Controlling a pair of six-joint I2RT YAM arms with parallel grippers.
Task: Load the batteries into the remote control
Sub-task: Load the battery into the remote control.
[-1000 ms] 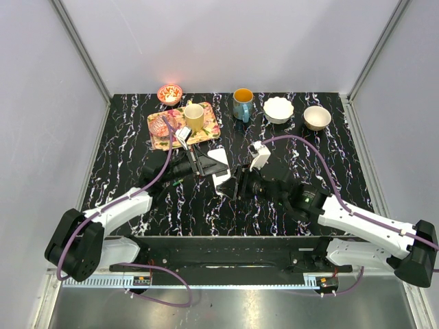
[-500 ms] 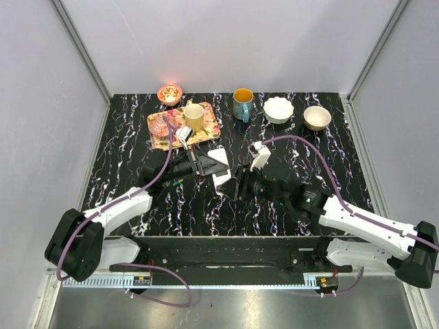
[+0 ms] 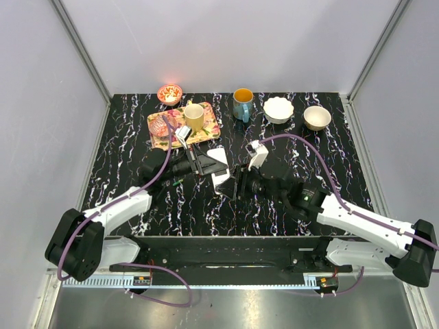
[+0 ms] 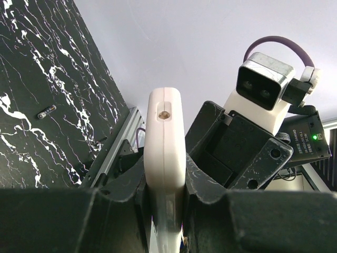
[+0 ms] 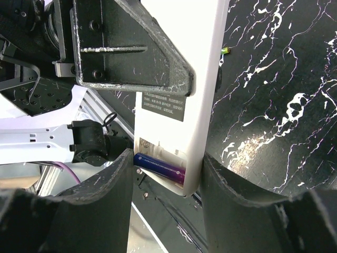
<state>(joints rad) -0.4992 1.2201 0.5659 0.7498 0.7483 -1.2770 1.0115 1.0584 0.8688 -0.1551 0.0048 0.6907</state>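
The remote control is a flat white handset held above the table's middle. My left gripper is shut on it; in the left wrist view the remote control stands edge-on between the left gripper's fingers. My right gripper is closed across its lower end. A purple battery lies slanted in the open recess of the remote control. One finger presses on the battery's end and the other on the remote's side. A loose battery lies on the table, and a green-tipped battery shows past the remote.
A patterned tray with a yellow cup sits at the back left, a small red bowl behind it. A blue mug, a white bowl and a beige bowl line the back edge.
The right arm has edged slightly left toward the remote. Both grips look unchanged.
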